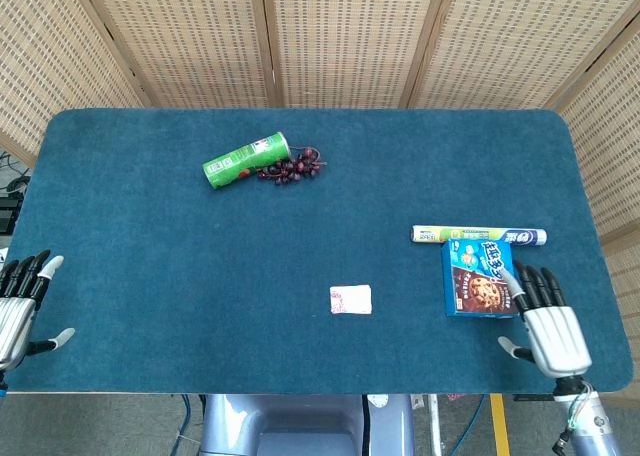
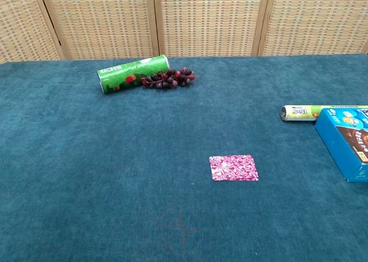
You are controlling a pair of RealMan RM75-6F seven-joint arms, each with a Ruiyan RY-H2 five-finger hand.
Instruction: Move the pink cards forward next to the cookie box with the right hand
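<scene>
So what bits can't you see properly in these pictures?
- Cookie box: chest view's right edge cuts it off.
- Roll: chest view, its far end runs behind the box.
- Left hand: head view's left edge cuts it; absent from chest view.
- Right hand: head view only; whether its fingertips touch the box is unclear.
- Cards: print too small to read.
</scene>
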